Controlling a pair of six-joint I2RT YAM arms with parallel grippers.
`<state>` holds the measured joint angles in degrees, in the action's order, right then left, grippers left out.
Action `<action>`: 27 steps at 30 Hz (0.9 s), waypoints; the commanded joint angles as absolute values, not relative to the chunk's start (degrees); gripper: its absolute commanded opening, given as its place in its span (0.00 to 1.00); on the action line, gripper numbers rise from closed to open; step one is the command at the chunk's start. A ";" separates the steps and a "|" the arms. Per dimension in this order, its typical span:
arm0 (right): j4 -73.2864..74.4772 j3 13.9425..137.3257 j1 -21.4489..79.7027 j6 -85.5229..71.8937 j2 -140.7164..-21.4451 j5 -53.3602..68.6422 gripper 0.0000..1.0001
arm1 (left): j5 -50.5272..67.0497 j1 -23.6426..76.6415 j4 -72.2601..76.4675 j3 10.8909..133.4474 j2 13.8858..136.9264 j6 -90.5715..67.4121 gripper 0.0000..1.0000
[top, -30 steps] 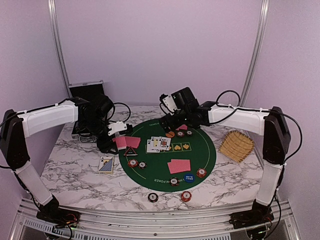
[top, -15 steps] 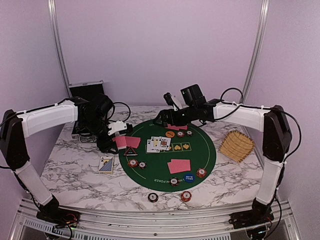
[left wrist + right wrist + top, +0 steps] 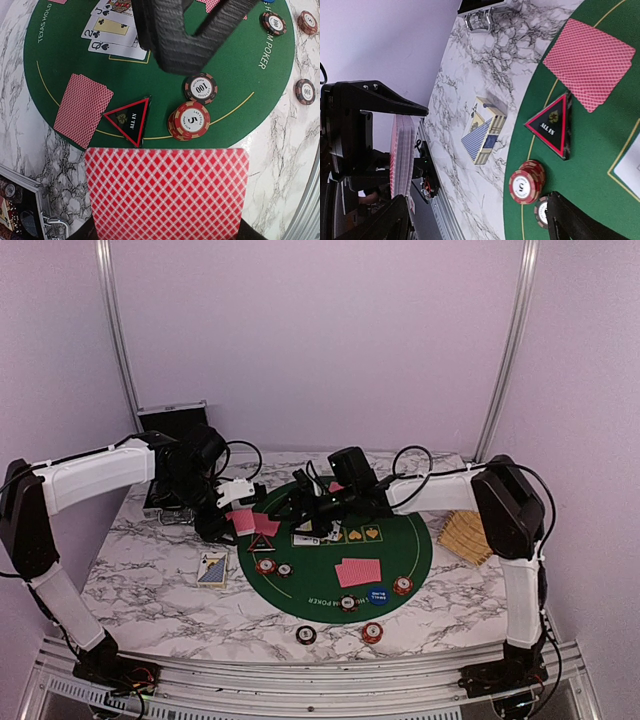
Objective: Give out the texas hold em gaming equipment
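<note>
The left arm (image 3: pixel 95 468) reaches in over the left side of the marble bench (image 3: pixel 140 570). Its jaws are clenched on a deck of pink-red-backed cards (image 3: pixel 167 192), held at the left rim of the round green mat (image 3: pixel 400 540). The right arm (image 3: pixel 440 490) stretches across the mat towards it. Its jaws stand wide apart with nothing between them, hanging over the row of face-up cards (image 3: pixel 111 31), near the deck but apart from it.

On the mat just past the deck lie 2 overlapping face-down cards (image 3: pixel 82 110). Right beside them is the black triangular marker (image 3: pixel 129 119) with its red border. Next to the marker sits a short chip stack (image 3: pixel 190 120) marked 5, and a 100 chip (image 3: pixel 201 88) lies just beside that.

A second face-down pair (image 3: pixel 359 572) rests on the near half of the mat. The blue button (image 3: pixel 376 595) is at the near rim, between a right-hand chip (image 3: pixel 403 586) and a left-hand chip (image 3: pixel 348 603). Off the mat, on the bare marble, are a dark chip (image 3: pixel 306 634) and a red chip (image 3: pixel 372 632).

A card box (image 3: pixel 212 568) lies left of the mat. The silver-edged black case (image 3: pixel 172 420) stands open at the far left corner. A woven tray (image 3: pixel 462 536) on the right is partly hidden by the right arm.
</note>
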<state>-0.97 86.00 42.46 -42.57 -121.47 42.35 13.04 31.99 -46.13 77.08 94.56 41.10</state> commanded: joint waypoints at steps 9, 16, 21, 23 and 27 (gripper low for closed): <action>-15.58 88.47 44.58 -53.98 -124.46 49.70 0.91 | 14.05 32.60 -45.88 79.22 93.95 40.61 0.00; -18.46 90.26 45.19 -56.73 -126.47 50.83 0.89 | 14.15 33.00 -45.79 80.65 94.61 40.27 0.00; -20.07 91.46 45.67 -58.27 -127.47 51.13 0.88 | 14.03 33.35 -45.79 81.04 95.00 40.29 0.00; -21.49 91.54 45.80 -59.32 -127.76 51.18 0.88 | 13.99 33.47 -45.79 81.05 95.14 40.26 0.00; -23.10 91.88 46.48 -60.84 -128.67 51.40 0.88 | 13.91 33.74 -45.79 81.12 95.31 40.18 0.00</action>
